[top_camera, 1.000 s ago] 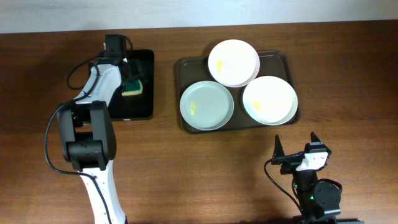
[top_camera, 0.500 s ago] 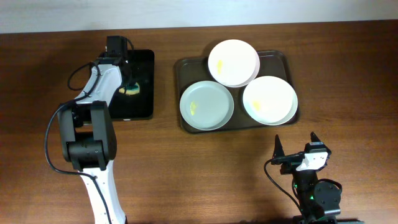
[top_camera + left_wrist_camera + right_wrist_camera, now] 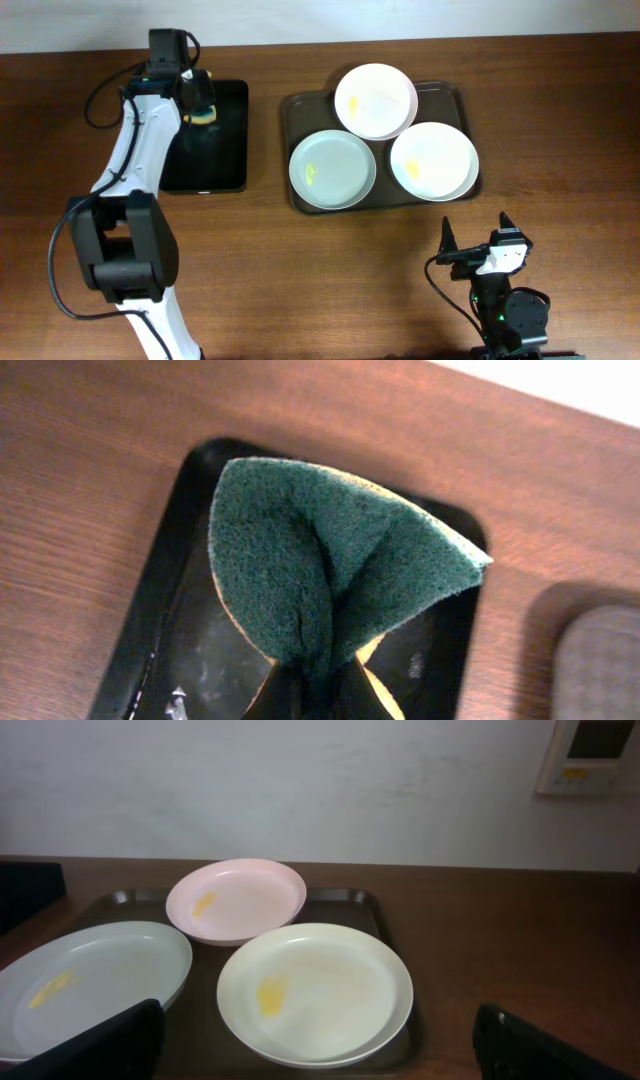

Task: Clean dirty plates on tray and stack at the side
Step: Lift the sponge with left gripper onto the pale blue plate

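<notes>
Three plates lie on the dark brown tray (image 3: 303, 108), each with a yellow smear: a far plate (image 3: 375, 100), a left plate (image 3: 332, 170) and a right plate (image 3: 433, 160). My left gripper (image 3: 196, 103) is shut on a green and yellow sponge (image 3: 204, 114), which it holds folded over the far end of the black tray (image 3: 215, 165). The left wrist view shows the sponge (image 3: 330, 570) pinched between the fingers of that gripper (image 3: 320, 698). My right gripper (image 3: 474, 230) stands open at the table's near edge, facing the plates. From its wrist the right plate (image 3: 315, 990) is nearest.
The glossy black tray (image 3: 160, 620) has wet streaks on its floor. The left arm's black cable loops over the table on the far left. A white wall with a small panel (image 3: 590, 755) rises behind the table.
My left gripper shut on the sponge, lifted it off the black tray and carried it toward that tray's far end. The right arm and the plates have not moved.
</notes>
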